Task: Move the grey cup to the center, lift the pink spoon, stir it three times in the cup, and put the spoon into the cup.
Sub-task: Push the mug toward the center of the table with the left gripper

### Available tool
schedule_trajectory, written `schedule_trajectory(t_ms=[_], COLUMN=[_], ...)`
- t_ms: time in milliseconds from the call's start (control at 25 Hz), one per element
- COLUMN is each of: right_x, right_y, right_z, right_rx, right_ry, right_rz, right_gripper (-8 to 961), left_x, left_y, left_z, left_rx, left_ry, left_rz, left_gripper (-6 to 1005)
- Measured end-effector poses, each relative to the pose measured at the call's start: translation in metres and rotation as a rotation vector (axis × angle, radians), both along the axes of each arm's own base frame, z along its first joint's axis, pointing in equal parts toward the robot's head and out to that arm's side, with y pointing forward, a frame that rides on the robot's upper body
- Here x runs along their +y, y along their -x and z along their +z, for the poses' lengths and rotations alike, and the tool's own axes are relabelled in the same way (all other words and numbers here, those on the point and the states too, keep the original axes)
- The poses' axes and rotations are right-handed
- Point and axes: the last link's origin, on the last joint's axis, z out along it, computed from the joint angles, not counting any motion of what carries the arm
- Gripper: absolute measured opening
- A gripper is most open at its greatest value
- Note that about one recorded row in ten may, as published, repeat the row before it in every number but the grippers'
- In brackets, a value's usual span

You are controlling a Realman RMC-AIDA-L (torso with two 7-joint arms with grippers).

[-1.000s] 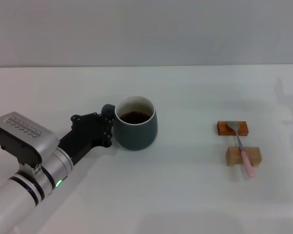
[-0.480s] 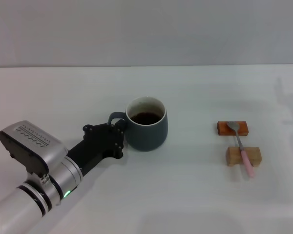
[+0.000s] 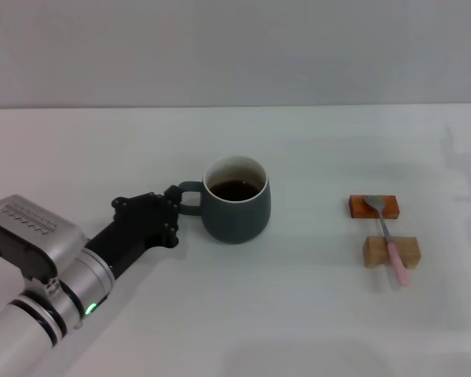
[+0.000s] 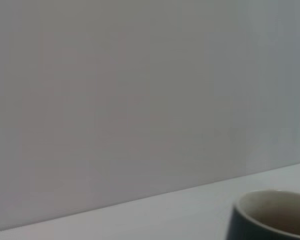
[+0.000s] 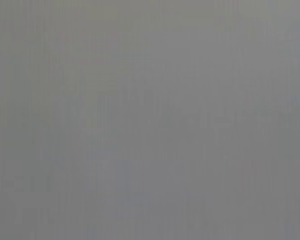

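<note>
The grey cup (image 3: 236, 200) stands near the bench (image 3: 298, 314) middle, its handle toward the left pincer (image 3: 171, 214) just beside it, whose grip I cannot tell, while the pink spoon (image 3: 389, 242) lies well right across two blocks (image 3: 392, 250), handle toward the robot, nearer the unseen right arm.

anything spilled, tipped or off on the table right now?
Nothing stands out. The grey cup stands upright with its dark liquid inside and no spill on the table. The left gripper is at its handle. The pink spoon lies across the orange block and wooden block, untouched.
</note>
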Motion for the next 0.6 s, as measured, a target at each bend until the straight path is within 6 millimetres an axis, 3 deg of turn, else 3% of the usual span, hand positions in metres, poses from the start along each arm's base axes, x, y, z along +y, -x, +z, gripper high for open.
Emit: schedule_trajectory(t_ms=[360, 600], right_x=[0.0, 0.001], right_y=[0.003, 0.003], right_z=[0.0, -0.001], right_rx=[0.008, 0.009], right_ry=[-0.001, 0.001], right_rz=[0.006, 0.009], right_gripper=[567, 566], left_x=[0.003, 0.018], left_y=[0.015, 0.015], left_z=[0.01, 0.017], left_rx=[0.022, 0.033], left_ry=[-0.035, -0.067], left_rz=[0.044, 0.056], left_gripper=[-2, -2])
